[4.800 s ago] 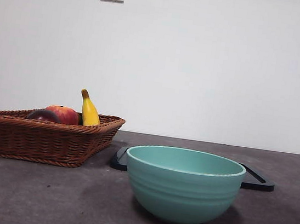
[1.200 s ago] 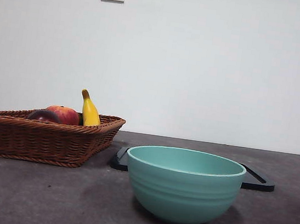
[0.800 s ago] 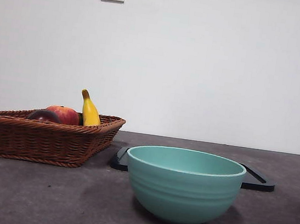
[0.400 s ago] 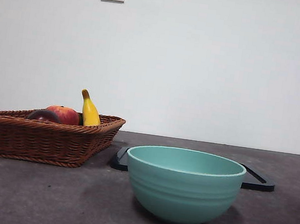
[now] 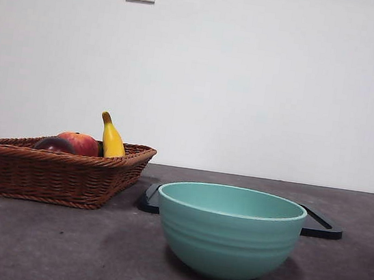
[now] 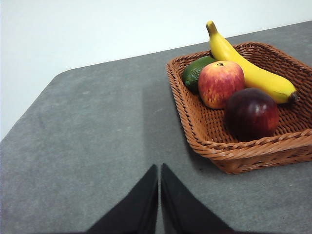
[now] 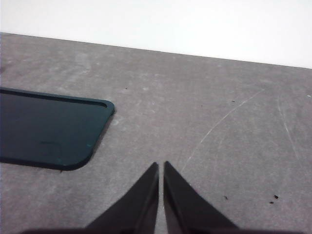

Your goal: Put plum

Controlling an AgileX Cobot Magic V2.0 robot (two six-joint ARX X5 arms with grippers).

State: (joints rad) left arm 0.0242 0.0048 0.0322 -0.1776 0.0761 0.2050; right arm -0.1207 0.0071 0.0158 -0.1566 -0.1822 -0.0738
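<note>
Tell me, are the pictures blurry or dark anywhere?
Front view: evenly lit, soft shadow under the bowl. Left wrist view: sharp, small shine on the plum; the left gripper shows as a dark shape. Right wrist view: clear, no glare on the tray.

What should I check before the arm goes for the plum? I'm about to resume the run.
1. Dark purple round plum lies in the brown wicker basket: ok.
2. Plum top uncovered; the red-orange fruit and yellow banana crowd it: ok.
3. Left gripper fingers shut, must open: not ok.
4. Right gripper waits beside the dark flat tray: ok.
5. Teal ceramic bowl interior: cannot tell.
</note>
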